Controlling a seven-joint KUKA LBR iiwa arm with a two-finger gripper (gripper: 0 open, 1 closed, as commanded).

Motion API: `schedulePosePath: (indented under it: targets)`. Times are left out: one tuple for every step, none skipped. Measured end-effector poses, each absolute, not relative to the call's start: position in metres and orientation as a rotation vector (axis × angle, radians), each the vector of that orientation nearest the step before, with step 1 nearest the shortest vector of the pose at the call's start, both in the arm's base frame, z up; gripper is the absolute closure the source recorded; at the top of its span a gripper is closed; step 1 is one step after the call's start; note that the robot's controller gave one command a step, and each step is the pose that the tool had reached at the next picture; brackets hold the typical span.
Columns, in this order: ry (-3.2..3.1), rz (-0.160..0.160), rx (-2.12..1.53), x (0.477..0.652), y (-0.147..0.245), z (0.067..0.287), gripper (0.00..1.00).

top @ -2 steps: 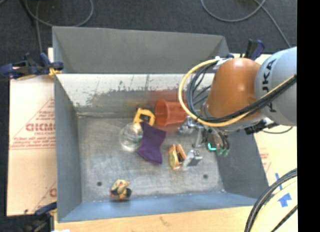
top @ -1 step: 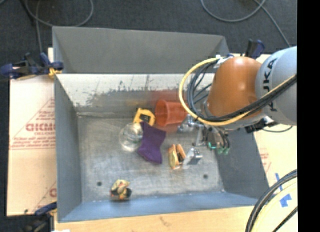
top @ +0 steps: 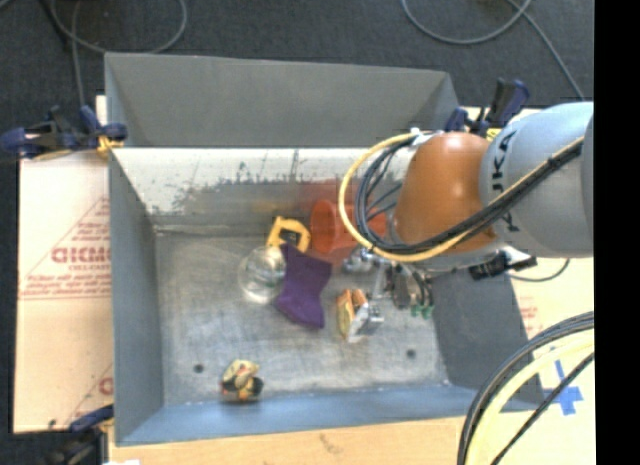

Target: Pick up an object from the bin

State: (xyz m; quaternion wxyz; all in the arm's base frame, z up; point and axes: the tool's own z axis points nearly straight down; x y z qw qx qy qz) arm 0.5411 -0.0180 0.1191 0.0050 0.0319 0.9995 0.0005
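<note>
You will find the wrist hard to read. The orange cover (top: 440, 188) and its looped cables (top: 352, 215) hide the right rear of the grey metal bin (top: 132, 283), and the dark metal parts below them run together, so you cannot tell whether the jaws are apart or together. An orange-red block (top: 328, 225) against the back wall is partly covered by the cables. Left of it you see a yellow, hook-shaped plastic piece (top: 288, 232), a clear rounded object (top: 260, 275), and a limp purple cloth-like piece (top: 304, 291) that touches the clear one. The bin's floor is dull, scuffed metal. Near the front wall, well apart from the rest, lies a small lumpy yellow-and-black thing (top: 241, 380). The small orange-and-white object (top: 350, 314), shiny on one side, lies just right of the purple piece, at the lower-left tip of the jaws and seemingly touching them. You cannot make out whether it sits between them.
</note>
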Motion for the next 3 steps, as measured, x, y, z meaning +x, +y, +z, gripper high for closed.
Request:
schedulePosePath:
  targets:
    - [3.127, 0.004, 0.343, 0.523, -0.020, 0.078, 1.00]
    - [3.127, 0.003, 0.342, 0.523, -0.020, 0.078, 1.00]
    - [3.118, 0.001, 0.348, 0.522, -0.010, 0.227, 1.00]
